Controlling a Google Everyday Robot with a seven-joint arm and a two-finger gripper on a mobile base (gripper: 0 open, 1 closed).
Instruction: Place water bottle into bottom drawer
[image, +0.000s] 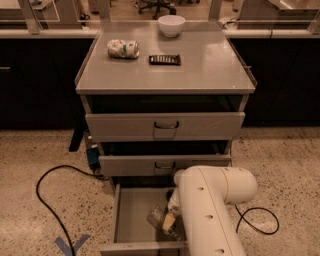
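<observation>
A: Which step is in hand?

B: The placing step, by my reading. The bottom drawer (131, 210) stands pulled out, its grey floor exposed. The arm (212, 200) reaches down into it from the right. The pincer (169, 222) sits low inside the drawer, right of centre and towards the front.

A: Where is the water bottle?

B: The water bottle (156, 217) is inside the drawer box, just beside the pincer on its left. It looks tilted. Whether it rests on the floor cannot be told.

A: Is the pincer gripping it?

B: Cannot tell. The arm covers most of the pincer.

A: What does the next move call for?

B: If the bottle is not yet free, release it low so it does not roll. Then lift straight up, clearing the side walls and the middle drawer front (165, 165) above.

A: Anything else involved?

B: No. The crushed can (123, 48), the dark bar (164, 59) and the white bowl (171, 25) stay on the top surface (210, 65), well apart from the work.
</observation>
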